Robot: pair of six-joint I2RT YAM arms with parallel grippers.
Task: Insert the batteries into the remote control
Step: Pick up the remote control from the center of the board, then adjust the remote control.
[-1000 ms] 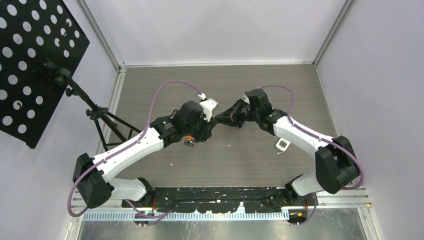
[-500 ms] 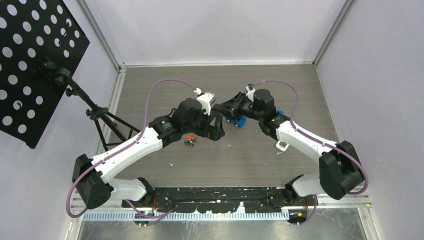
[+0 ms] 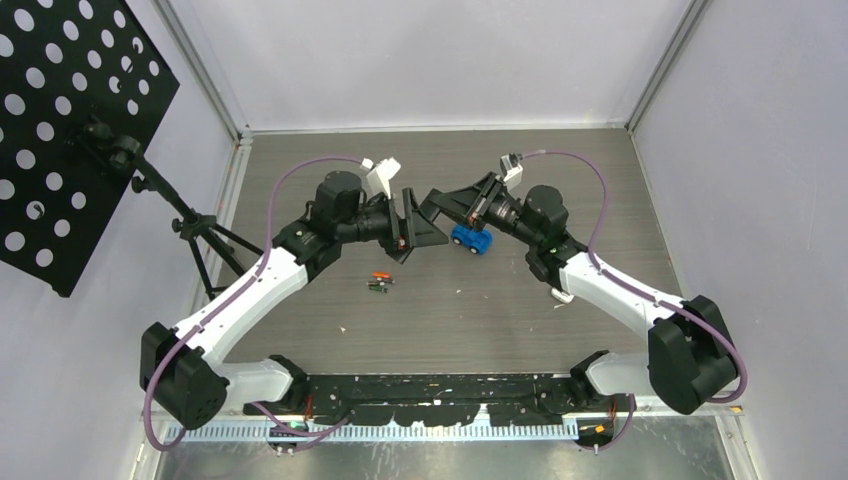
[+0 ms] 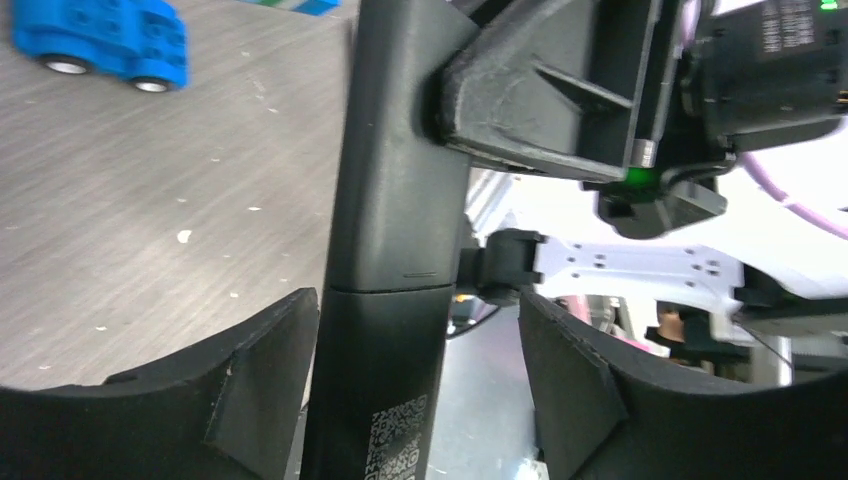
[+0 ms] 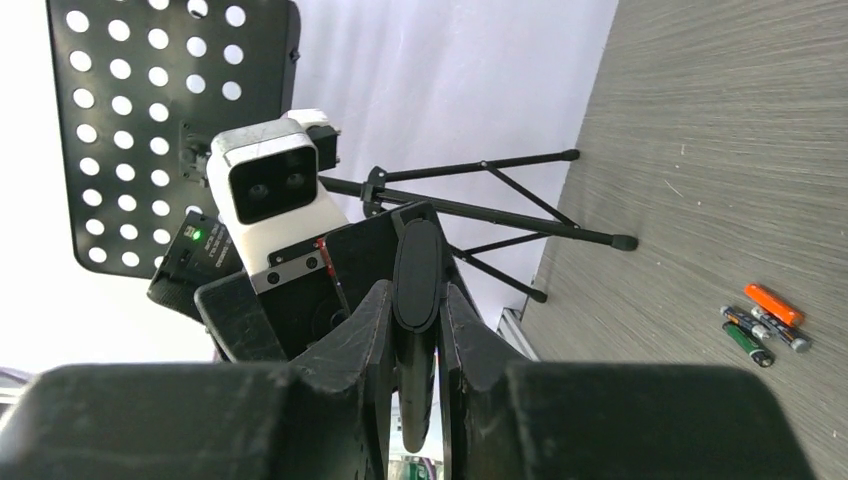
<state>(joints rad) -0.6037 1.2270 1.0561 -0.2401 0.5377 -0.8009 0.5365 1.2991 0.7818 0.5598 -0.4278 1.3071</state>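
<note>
The remote control (image 5: 417, 262), a slim black bar, is held in the air edge-on between the pads of my right gripper (image 5: 417, 335), which is shut on it. My left gripper (image 4: 412, 395) faces it from the other side. Its jaws are open wide around the remote's (image 4: 388, 250) lower end, which has a QR label, with a clear gap on the right. In the top view the two grippers (image 3: 412, 232) (image 3: 440, 205) meet above mid-table. The batteries (image 3: 380, 283) lie together on the table, one orange-red (image 5: 775, 303), the others dark (image 5: 758, 332).
A blue toy car (image 3: 470, 239) sits on the table under the right gripper. A small white device (image 3: 560, 295) pokes out beside the right forearm. A black perforated music stand (image 3: 60, 130) on a tripod (image 3: 215, 250) stands at the left wall.
Both grippers have lifted and swung toward the back of the table. The left jaws have opened from the remote, which stays in the right gripper. The blue car has come into view.
</note>
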